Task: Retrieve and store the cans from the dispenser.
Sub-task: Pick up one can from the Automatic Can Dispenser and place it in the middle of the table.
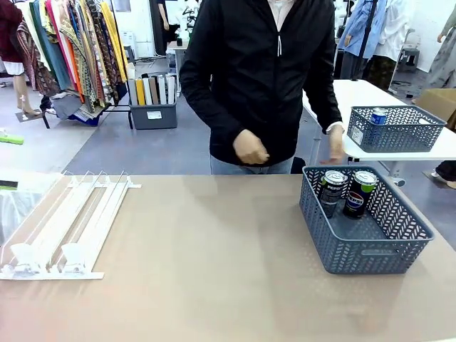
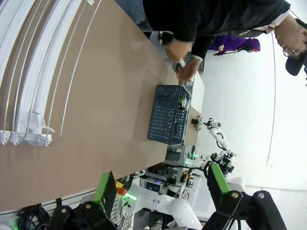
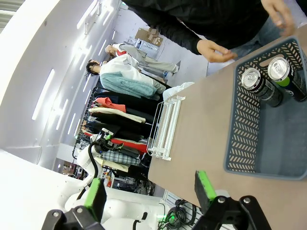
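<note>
Cans: two cans (image 1: 348,192) are seen standing close together in the grey basket (image 1: 370,251) at about 3 o'clock on the table; one is dark with a green band, the other carries pale lettering.
Dispenser: the white rack (image 1: 68,226) lies at about 9 o'clock on the table (image 1: 214,285), its lanes sloping toward the near edge; no can is seen in the lanes or against the front stops.
Person: a hand (image 1: 249,148) is held above the far edge at about 12 o'clock, and the other hand is lowered just behind the basket's far rim; neither is seen holding a can.
Left gripper: the left gripper (image 2: 163,189) is spread fully apart with nothing between its green pads, and is held well above the table, over the rack side.
Right gripper: the right gripper (image 3: 148,191) is likewise wide apart and empty, raised well above table height, off to the side of the basket.
Step in hand: storage appears complete for the cans in view; the rack is judged to be waiting for a refill or the task to be near its end.
Next move: should a can be placed in a lane, a descent of the left gripper to the front stop is called for, with the jaws set either side of the can.
</note>
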Motion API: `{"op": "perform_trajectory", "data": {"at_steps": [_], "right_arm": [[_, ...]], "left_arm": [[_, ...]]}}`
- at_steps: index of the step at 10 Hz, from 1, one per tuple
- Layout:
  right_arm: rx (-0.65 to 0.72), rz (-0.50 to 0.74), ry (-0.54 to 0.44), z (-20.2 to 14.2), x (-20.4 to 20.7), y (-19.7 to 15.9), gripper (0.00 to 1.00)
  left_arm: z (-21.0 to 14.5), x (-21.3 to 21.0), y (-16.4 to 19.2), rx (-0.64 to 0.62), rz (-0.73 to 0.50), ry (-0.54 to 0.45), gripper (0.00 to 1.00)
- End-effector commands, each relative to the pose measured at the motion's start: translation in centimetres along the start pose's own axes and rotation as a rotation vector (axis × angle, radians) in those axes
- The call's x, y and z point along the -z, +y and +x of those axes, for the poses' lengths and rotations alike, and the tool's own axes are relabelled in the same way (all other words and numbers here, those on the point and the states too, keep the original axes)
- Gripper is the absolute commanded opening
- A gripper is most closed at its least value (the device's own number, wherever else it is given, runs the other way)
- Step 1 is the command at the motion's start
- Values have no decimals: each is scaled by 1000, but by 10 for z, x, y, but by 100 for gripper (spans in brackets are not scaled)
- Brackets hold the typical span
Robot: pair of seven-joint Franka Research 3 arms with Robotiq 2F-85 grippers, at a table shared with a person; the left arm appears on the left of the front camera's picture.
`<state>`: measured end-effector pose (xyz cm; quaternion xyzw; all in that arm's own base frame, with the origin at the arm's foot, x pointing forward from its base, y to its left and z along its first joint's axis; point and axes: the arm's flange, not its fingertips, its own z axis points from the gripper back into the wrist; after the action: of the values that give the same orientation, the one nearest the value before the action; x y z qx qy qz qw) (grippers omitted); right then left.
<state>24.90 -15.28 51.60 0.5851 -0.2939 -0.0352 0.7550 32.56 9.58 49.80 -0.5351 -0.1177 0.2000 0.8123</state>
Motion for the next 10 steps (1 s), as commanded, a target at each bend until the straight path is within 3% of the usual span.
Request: {"op": "perform_trajectory", "data": {"at_steps": [1,10], "right_arm": [[-25,26,-18,3,2,2,100],[-25,26,-18,3,2,2,100]], "left_arm": [[0,-3,-1,-6,9,8,100],[0,-3,-1,-6,9,8,100]]}}
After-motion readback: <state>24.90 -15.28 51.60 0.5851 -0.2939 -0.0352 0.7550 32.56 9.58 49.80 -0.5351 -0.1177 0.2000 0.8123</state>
